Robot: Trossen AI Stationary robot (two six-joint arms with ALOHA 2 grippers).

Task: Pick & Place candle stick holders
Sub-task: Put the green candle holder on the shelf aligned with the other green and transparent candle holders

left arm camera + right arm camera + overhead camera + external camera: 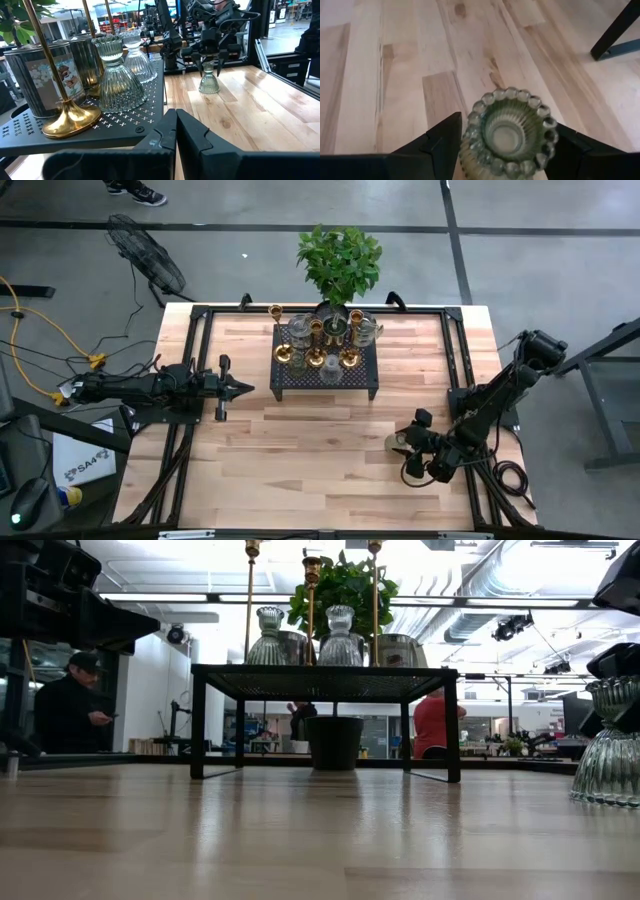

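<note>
The right gripper [506, 142] stands near the table's right edge, toward the front, its fingers spread to either side of a ribbed glass candle holder [507, 131]. From the wrist view I cannot tell whether the pads press the glass or only flank it. The left wrist view shows the holder's [208, 81] flared base resting on the wooden table [240, 110], with the gripper over its top.

Being glass, it should be stiff, smooth, breakable and fairly weighty for its size; the narrow waist below the beaded rim looks the safest hold, with gentle squeeze.

The remaining holders, brass sticks [283, 352] and ribbed glass ones [114, 80], crowd the black perforated stand [300, 382] at the back edge, before the potted plant [338, 262].

The left gripper [240, 388] waits at the table's left side, fingers together.
</note>
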